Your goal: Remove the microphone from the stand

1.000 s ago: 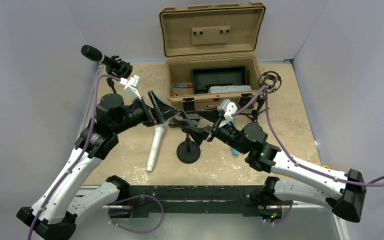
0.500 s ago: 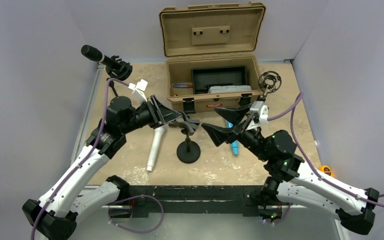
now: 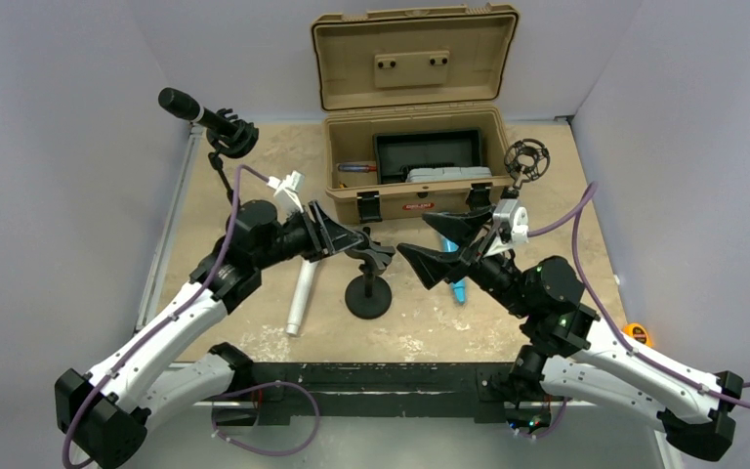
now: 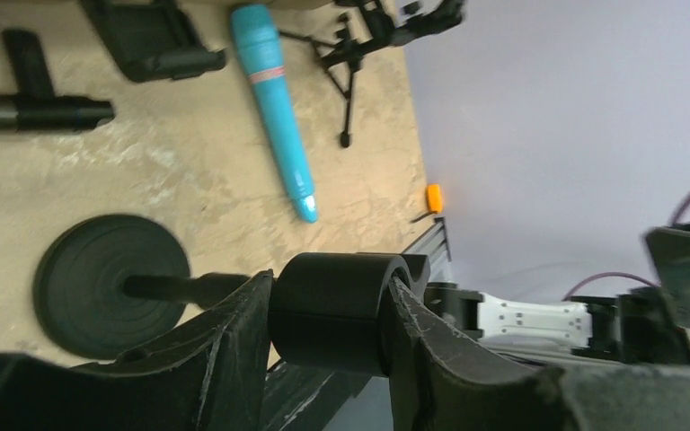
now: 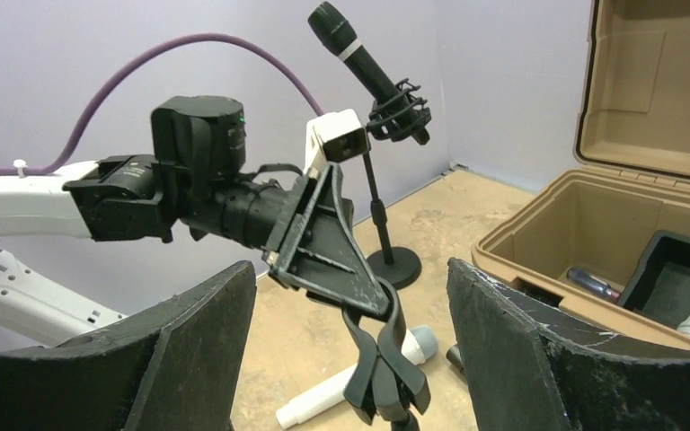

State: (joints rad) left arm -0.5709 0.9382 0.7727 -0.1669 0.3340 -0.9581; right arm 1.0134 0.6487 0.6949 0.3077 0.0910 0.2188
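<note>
Backing away from the stand with the right gripper, jaws now spread wide and empty. Keeps the left gripper clamped on the bare clip. Leaves the white mic lying on the counter just beside the stand, already out: task likely done. Farther back, black mic in its own mount.

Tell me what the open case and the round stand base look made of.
Case: probably moulded plastic, matte tan, with ribbed rim and black latches. Stand base: likely metal, matte black with faint concentric rings; plastic cannot be ruled out.
</note>
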